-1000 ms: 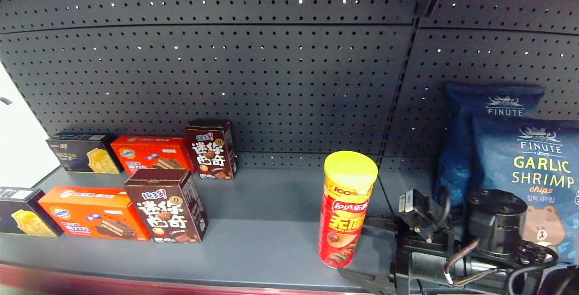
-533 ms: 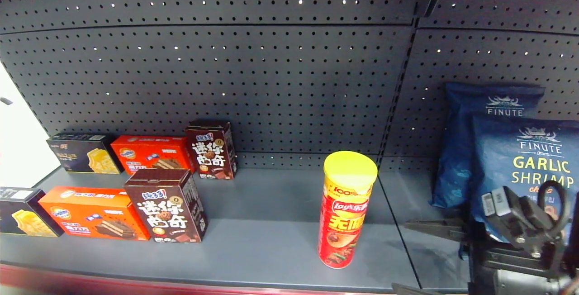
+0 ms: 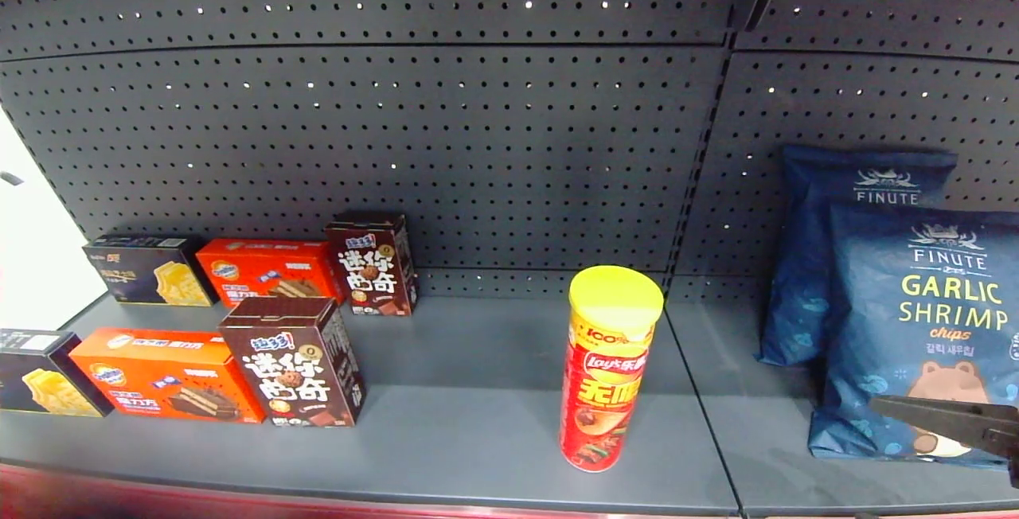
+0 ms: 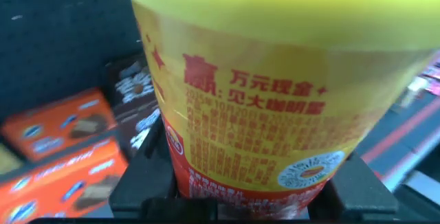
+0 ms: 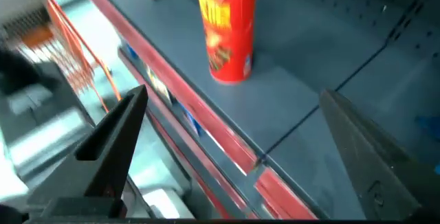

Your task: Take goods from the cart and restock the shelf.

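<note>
Right gripper (image 5: 234, 97), fingers apart, hangs right of the red can (image 3: 609, 376) on the shelf (image 3: 478, 431). Left gripper (image 4: 251, 191) clamps a second can (image 4: 275, 107).

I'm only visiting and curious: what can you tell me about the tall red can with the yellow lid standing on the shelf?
The tall red chip can is a cylinder, closed with a flat yellow plastic lid. Its wrap is yellow under the lid and red below. It stands upright near the front edge of the grey metal shelf, apart from the brown snack boxes on its left and blue chip bags on its right. Only the shelf touches it.
</note>
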You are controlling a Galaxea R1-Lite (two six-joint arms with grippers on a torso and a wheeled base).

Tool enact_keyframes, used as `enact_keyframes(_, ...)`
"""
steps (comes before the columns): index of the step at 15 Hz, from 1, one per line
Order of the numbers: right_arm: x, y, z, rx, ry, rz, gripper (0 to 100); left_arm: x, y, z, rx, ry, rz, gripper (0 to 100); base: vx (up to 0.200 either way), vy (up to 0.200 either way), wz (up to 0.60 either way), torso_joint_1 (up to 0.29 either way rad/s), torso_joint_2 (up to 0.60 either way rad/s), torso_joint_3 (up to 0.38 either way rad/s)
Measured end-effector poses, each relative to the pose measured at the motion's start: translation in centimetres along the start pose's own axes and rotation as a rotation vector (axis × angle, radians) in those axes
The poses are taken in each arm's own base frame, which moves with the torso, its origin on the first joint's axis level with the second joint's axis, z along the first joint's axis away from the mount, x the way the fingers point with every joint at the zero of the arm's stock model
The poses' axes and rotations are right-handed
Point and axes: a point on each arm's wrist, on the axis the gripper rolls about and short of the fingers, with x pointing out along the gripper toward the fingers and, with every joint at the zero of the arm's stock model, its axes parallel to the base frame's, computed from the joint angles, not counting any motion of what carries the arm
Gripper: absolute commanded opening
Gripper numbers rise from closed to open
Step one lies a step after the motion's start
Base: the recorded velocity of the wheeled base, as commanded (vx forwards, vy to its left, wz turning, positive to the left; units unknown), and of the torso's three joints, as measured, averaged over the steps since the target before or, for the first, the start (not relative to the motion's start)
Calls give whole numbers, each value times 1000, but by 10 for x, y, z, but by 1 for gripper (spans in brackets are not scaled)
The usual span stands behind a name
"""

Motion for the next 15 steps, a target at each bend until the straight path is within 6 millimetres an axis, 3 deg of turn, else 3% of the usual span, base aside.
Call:
enact_keyframes(4,-7,2,-2,15,-19,0,100,49,23,33,-26,55,-64,0,0,0,0,0,0,0)
enact_keyframes(7,-7,2,-5,18,-8,0,100,93,38,45,-38,75,-129,0,0,0,0,0,0,0)
enact_keyframes(15,-1,0,-2,25,5,-7,100,192,39,22,-80,144,-306,0,0,0,0,0,0,0)
